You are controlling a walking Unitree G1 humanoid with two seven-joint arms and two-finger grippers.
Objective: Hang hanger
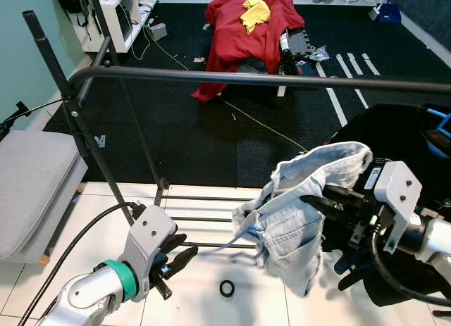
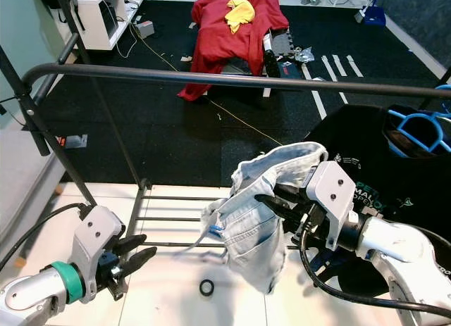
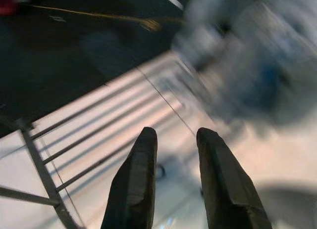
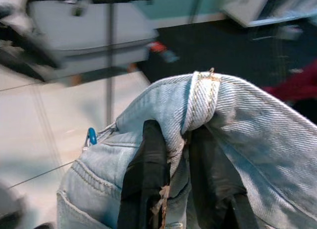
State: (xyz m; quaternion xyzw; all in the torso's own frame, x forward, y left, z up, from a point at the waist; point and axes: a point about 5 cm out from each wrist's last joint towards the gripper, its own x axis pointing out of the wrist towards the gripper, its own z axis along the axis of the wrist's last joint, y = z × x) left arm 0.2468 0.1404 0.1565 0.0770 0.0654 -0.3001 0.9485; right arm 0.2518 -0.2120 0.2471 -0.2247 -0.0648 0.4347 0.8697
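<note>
Both arms are silver with pale grey, screw-studded wrist housings and long black fingers. Left gripper (image 1: 182,256) has a green wrist band; black cables trail both.

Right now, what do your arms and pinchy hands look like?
Both arms are shiny silver tubes. My left arm wears a green band near the wrist, and a black cable loops beside it. Each wrist has a pale grey block with small dark screws. The left gripper and right gripper each have two long black jaws. A black cable curls under my right arm.

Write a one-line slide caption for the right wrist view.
Right gripper pinching the light denim garment at a fold, white floor tiles beyond.
</note>
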